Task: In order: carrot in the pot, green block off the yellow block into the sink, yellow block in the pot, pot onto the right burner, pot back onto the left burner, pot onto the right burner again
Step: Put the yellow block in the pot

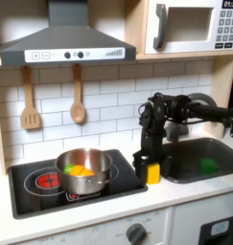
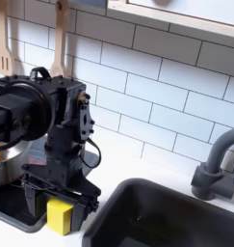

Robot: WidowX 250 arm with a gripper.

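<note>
Pincer (image 2: pixel 59 198) down around yellow block (image 2: pixel 59 216), grip unclear

Carrot (image 1: pixel 80 170) sits in pot (image 1: pixel 101 174) on right burner; green block (image 1: pixel 209 165) lies in sink (image 1: pixel 177 153) at 3 o'clock; yellow block and drags remain

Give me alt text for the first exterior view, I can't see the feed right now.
The gripper is down around the yellow block on the counter between the stove and the sink. The green block lies in the sink, and the pot sits on the right burner with the carrot inside.
</note>
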